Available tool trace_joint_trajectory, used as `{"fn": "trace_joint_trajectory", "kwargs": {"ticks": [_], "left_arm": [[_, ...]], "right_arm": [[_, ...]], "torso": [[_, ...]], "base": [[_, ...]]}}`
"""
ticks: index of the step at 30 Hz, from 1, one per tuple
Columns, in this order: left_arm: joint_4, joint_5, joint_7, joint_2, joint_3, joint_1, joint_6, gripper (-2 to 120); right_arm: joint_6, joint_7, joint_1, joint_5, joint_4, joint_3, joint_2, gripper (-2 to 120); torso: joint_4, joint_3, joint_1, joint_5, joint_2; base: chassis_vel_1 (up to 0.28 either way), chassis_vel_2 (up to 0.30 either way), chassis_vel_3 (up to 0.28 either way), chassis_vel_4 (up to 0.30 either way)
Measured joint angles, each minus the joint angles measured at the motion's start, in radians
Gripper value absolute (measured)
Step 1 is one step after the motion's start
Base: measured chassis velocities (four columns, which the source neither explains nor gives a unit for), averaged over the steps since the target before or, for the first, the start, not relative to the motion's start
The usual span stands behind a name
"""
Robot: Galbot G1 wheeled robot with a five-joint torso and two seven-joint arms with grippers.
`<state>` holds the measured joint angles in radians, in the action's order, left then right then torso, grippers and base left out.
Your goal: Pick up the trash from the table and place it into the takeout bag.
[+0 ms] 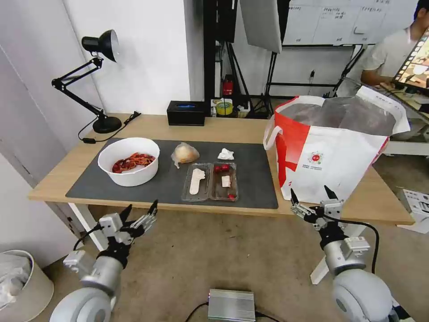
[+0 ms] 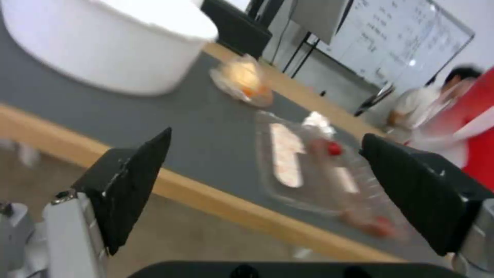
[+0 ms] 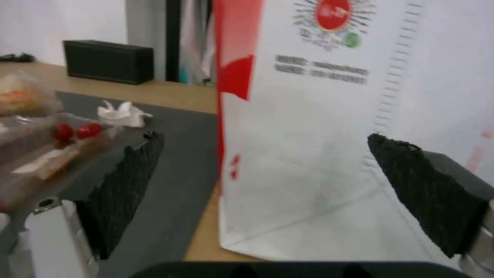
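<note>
On the dark mat of the table (image 1: 232, 127) lie a white bowl of red shells (image 1: 128, 161), a small clear bag with a yellowish lump (image 1: 185, 154), a crumpled tissue (image 1: 226, 154) and a clear hinged tray (image 1: 210, 181). The takeout bag (image 1: 333, 147) stands open at the table's right end. My left gripper (image 1: 139, 211) is open in front of the table's front edge, near the bowl. Just in front of the takeout bag, my right gripper (image 1: 312, 195) is open and holds nothing. The left wrist view looks over the bowl (image 2: 110, 42), lump bag (image 2: 242, 79) and tray (image 2: 319, 162); the right wrist view faces the takeout bag (image 3: 329, 127).
A black box (image 1: 186, 112) and a black desk lamp (image 1: 91, 80) stand at the table's back. A grey device (image 1: 231, 305) lies on the floor between my arms. A bin (image 1: 22, 284) sits at the lower left. A person sits at a desk behind the bag.
</note>
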<state>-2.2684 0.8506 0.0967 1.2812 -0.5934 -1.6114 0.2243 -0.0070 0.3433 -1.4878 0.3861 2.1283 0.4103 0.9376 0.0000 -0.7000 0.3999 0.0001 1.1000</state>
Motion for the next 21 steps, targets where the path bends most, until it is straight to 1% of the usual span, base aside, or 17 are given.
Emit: {"fn": "trace_joint_trajectory", "kwargs": {"ticks": [2, 3, 5, 6, 8, 9, 10, 11, 12, 13, 15, 17, 21], "left_arm": [[-0.029, 0.117, 0.088, -0.007, 0.026, 0.008, 0.033, 100], [-0.029, 0.117, 0.088, -0.007, 0.026, 0.008, 0.033, 100], [-0.046, 0.216, 0.164, -0.018, 0.064, 0.032, 0.050, 100], [-0.046, 0.216, 0.164, -0.018, 0.064, 0.032, 0.050, 100], [-0.076, 0.347, 0.310, -0.019, 0.118, 0.081, 0.065, 100], [-0.076, 0.347, 0.310, -0.019, 0.118, 0.081, 0.065, 100], [-0.084, 0.383, 0.362, -0.014, 0.138, 0.104, 0.069, 100], [-0.088, 0.408, 0.400, -0.008, 0.156, 0.123, 0.074, 100], [-0.089, 0.417, 0.415, -0.002, 0.172, 0.135, 0.077, 100], [-0.089, 0.417, 0.415, -0.002, 0.172, 0.135, 0.077, 100], [-0.082, 0.422, 0.427, 0.005, 0.201, 0.151, 0.079, 100], [-0.075, 0.425, 0.430, 0.009, 0.215, 0.158, 0.082, 100], [-0.054, 0.432, 0.465, 0.029, 0.232, 0.186, 0.106, 100]], "right_arm": [[-0.002, 0.000, 0.013, 0.002, 0.002, -0.014, -0.008, 100], [-0.002, 0.000, 0.013, 0.002, 0.002, -0.014, -0.008, 100], [-0.002, 0.000, 0.011, 0.009, 0.006, -0.014, -0.010, 100], [-0.002, 0.000, 0.011, 0.009, 0.006, -0.014, -0.010, 100], [-0.002, 0.001, 0.004, 0.012, 0.005, -0.011, -0.011, 100], [-0.002, 0.001, 0.004, 0.012, 0.005, -0.011, -0.011, 100], [-0.002, 0.001, 0.000, 0.013, 0.004, -0.011, -0.012, 100], [-0.002, 0.001, -0.004, 0.013, 0.004, -0.010, -0.012, 100], [-0.002, 0.001, -0.007, 0.013, 0.005, -0.010, -0.010, 100], [-0.002, 0.001, -0.007, 0.013, 0.005, -0.010, -0.010, 100], [-0.002, 0.003, -0.011, 0.012, 0.008, -0.011, -0.007, 100], [-0.002, 0.004, -0.013, 0.012, 0.011, -0.011, -0.005, 100], [-0.002, 0.006, -0.016, 0.011, 0.017, -0.009, -0.003, 100]], "torso": [[0.0006, 0.000, 0.000, 0.0000, 0.000], [0.0006, 0.000, 0.000, 0.0000, 0.000], [0.0000, 0.000, 0.000, -0.0002, 0.000], [0.0000, 0.000, 0.000, -0.0002, 0.000], [0.0001, 0.000, 0.000, -0.0001, 0.000], [0.0001, 0.000, 0.000, -0.0001, 0.000], [-0.0001, 0.000, 0.000, -0.0001, 0.000], [-0.0002, 0.000, 0.000, 0.0000, 0.000], [-0.0001, 0.000, 0.000, 0.0000, 0.000], [-0.0001, 0.000, 0.000, 0.0000, 0.000], [0.0000, 0.000, 0.000, 0.0000, 0.000], [-0.0001, 0.000, 0.000, -0.0001, 0.000], [0.0000, 0.000, 0.000, 0.0000, 0.000]], "base": [[0.000, 0.000, 0.000, 0.000], [0.000, 0.000, 0.000, 0.000], [0.000, 0.000, 0.000, 0.000], [0.000, 0.000, 0.000, 0.000], [0.000, 0.000, 0.000, 0.000], [0.000, 0.000, 0.000, 0.000], [0.000, 0.000, 0.000, 0.000], [0.000, 0.000, 0.000, 0.000], [0.000, 0.000, 0.000, 0.000], [0.000, 0.000, 0.000, 0.000], [0.000, 0.000, 0.000, 0.000], [0.000, 0.000, 0.000, 0.000], [0.000, 0.000, 0.000, 0.000]]}}
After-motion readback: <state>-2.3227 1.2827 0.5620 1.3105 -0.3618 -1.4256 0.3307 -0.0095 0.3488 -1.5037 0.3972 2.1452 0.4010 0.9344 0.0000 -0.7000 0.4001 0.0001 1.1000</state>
